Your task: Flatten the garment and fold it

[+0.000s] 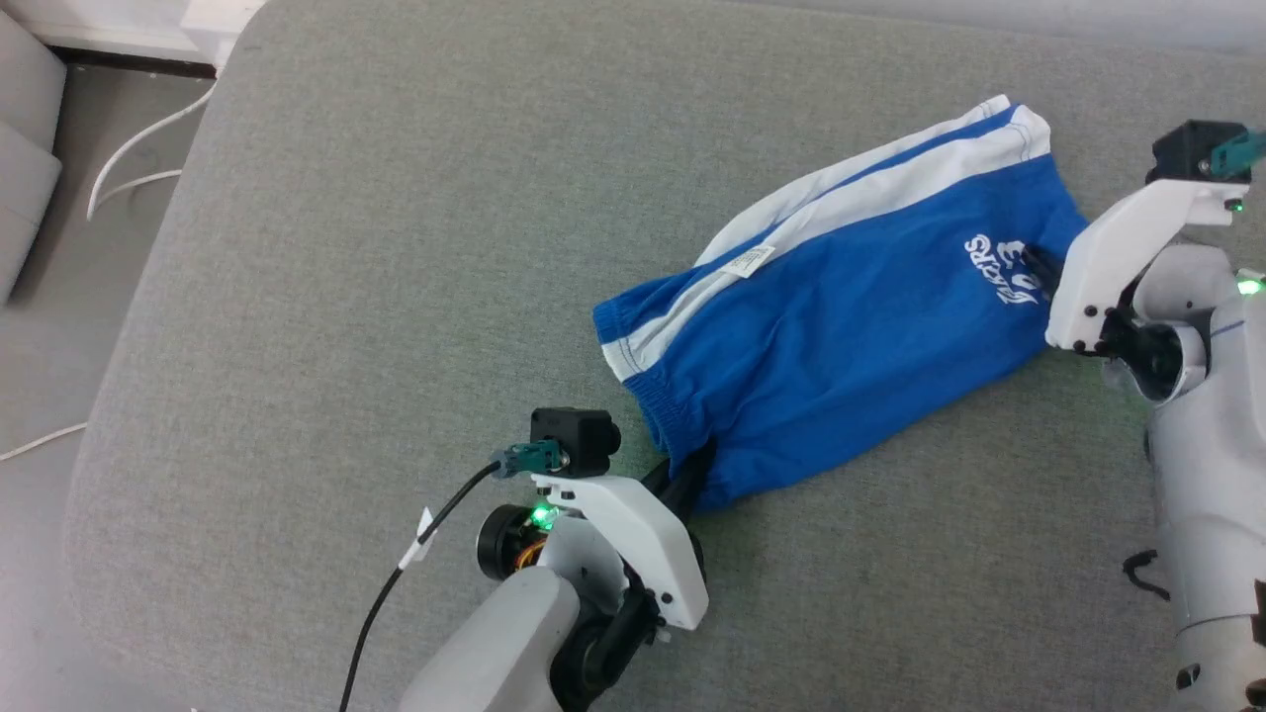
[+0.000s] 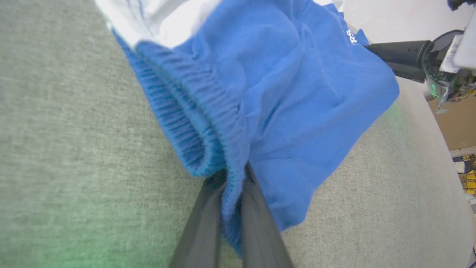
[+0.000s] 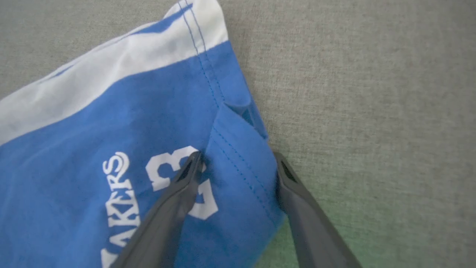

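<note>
The garment (image 1: 841,336), royal blue shorts with white side stripes, lies slanted across the grey padded surface (image 1: 396,247). Its gathered waistband points to the lower left, and its lettered leg hem to the upper right. My left gripper (image 1: 692,473) is at the waistband's lower corner. The left wrist view has the left gripper (image 2: 232,193) shut on the ribbed waistband of the garment (image 2: 290,93). My right gripper (image 1: 1039,265) reaches the hem by the white lettering. In the right wrist view the right gripper (image 3: 238,163) stands open astride the hem corner of the garment (image 3: 111,130), one finger lying over the "23".
The padded surface's rounded edge runs down the left side, with floor beyond it. A white cable (image 1: 138,148) lies on that floor beside a grey cushion (image 1: 25,148). A black cable (image 1: 396,583) trails from my left wrist. Bare surface surrounds the garment.
</note>
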{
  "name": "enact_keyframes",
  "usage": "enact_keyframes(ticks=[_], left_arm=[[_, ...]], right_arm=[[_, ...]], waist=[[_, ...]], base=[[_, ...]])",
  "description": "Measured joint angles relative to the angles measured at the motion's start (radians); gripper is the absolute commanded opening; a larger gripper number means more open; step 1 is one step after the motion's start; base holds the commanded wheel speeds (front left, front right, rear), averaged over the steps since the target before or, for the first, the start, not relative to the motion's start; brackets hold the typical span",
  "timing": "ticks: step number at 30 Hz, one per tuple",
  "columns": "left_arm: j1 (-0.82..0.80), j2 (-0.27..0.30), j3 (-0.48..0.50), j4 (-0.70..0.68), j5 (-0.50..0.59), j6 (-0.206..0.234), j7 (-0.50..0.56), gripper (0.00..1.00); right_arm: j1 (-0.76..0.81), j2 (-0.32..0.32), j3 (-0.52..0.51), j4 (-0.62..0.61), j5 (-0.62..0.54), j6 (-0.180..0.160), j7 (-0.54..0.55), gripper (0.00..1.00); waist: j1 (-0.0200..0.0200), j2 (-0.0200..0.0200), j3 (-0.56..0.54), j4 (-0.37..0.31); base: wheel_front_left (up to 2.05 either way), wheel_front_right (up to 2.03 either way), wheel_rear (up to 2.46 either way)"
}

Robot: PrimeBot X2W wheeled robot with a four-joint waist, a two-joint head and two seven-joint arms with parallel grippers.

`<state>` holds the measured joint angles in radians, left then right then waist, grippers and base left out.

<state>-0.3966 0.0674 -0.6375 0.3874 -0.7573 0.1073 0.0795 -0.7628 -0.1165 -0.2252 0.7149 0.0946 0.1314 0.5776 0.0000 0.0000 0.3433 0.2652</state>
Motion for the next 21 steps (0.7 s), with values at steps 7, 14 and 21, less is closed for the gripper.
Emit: enact_keyframes(ticks=[7, 14, 21], left_arm=[[0.000, 0.002, 0.003, 0.017, -0.010, -0.010, -0.010, 0.00], [0.031, 0.043, 0.008, 0.012, -0.022, -0.010, -0.008, 0.00], [0.110, 0.123, 0.004, -0.068, -0.034, 0.008, 0.047, 0.00]], right_arm=[[0.018, -0.010, 0.047, -0.033, 0.062, 0.000, 0.040, 0.00], [0.170, -0.044, 0.120, -0.205, 0.172, 0.000, -0.044, 0.00], [0.435, -0.040, 0.106, -0.491, 0.220, 0.000, -0.053, 0.00]], waist=[[0.0001, 0.0000, -0.016, -0.007], [0.0000, 0.0000, -0.066, -0.037], [-0.0001, 0.0000, -0.121, -0.091]], base=[[0.00, 0.00, 0.00], [0.00, 0.00, 0.00], [0.00, 0.00, 0.00]])
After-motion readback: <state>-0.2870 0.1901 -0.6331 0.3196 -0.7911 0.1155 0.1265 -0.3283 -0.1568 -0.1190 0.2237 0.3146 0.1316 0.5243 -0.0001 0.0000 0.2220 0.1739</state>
